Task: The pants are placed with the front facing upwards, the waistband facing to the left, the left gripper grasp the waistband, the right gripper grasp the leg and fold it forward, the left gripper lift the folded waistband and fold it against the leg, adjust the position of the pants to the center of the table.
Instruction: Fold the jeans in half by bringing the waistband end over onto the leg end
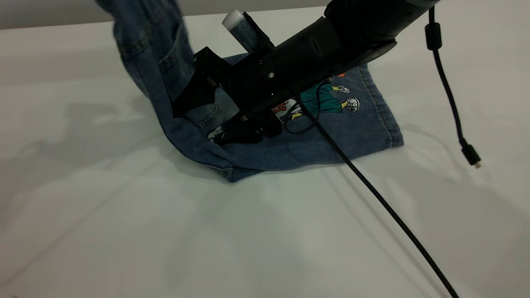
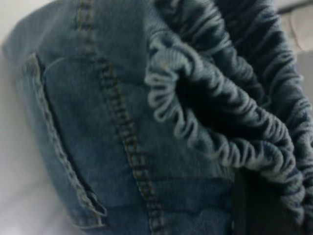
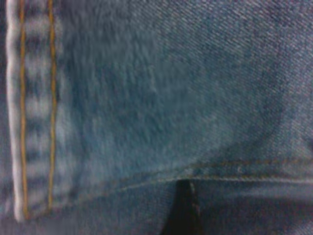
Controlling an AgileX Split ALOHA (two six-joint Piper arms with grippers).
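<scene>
The right gripper [image 1: 232, 134] presses on the pants [image 1: 356, 128]; its fingers' state cannot be told. The waistband [image 2: 230, 122] is lifted at far left.

bare table [image 1: 124, 231] near side, right claw [image 1: 238, 131] seemingly pressing pants [image 1: 331, 136]

You see a grey wall [image 1: 49, 12] as a narrow band along the top of the exterior view. Soft shadows spread in broad patches across the pale surface beneath it, with diffuse glare between them.
</scene>
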